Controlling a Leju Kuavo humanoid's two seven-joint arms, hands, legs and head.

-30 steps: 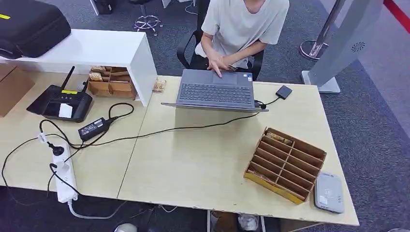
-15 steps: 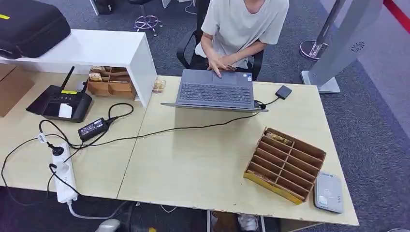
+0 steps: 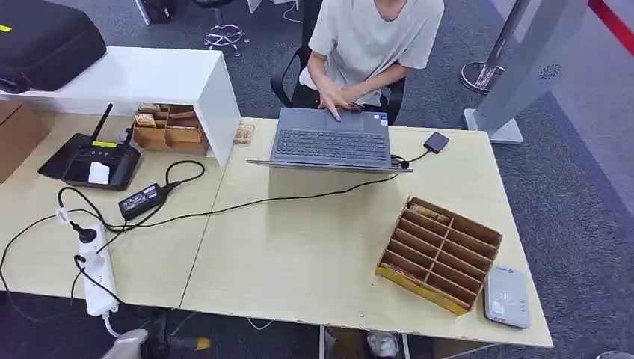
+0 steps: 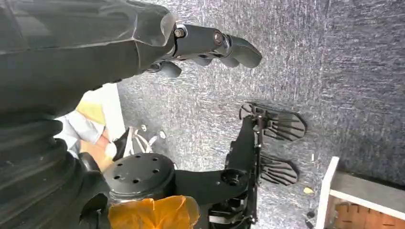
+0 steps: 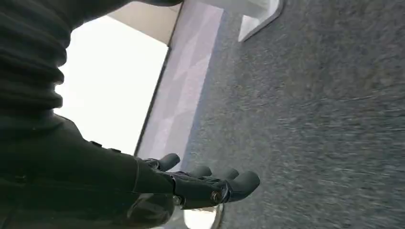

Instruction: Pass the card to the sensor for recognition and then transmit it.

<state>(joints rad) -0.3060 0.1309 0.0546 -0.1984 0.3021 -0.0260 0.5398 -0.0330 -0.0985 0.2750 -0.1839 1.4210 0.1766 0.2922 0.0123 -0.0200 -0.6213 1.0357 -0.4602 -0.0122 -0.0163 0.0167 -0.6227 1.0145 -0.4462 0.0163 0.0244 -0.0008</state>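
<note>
A grey card sensor (image 3: 506,297) lies flat at the table's front right corner. Beside it stands a cardboard divider box (image 3: 439,254), with what look like cards (image 3: 430,215) in its far slot. My left hand (image 4: 210,45) hangs over grey carpet with its fingers stretched out and nothing in it. My right hand (image 5: 205,183) also hangs over carpet, fingers extended and empty. A silver part that may be my left arm (image 3: 128,345) shows below the table's front edge.
A person (image 3: 370,41) sits at the far side with a hand on an open laptop (image 3: 333,142). A power strip (image 3: 99,280), cables, an adapter (image 3: 143,198) and a black router (image 3: 90,161) lie on the left. A white shelf (image 3: 161,78) stands behind.
The whole picture has shifted slightly, so the camera has moved. The silver part under the front edge has slid to the left. The table's objects stay where they were.
</note>
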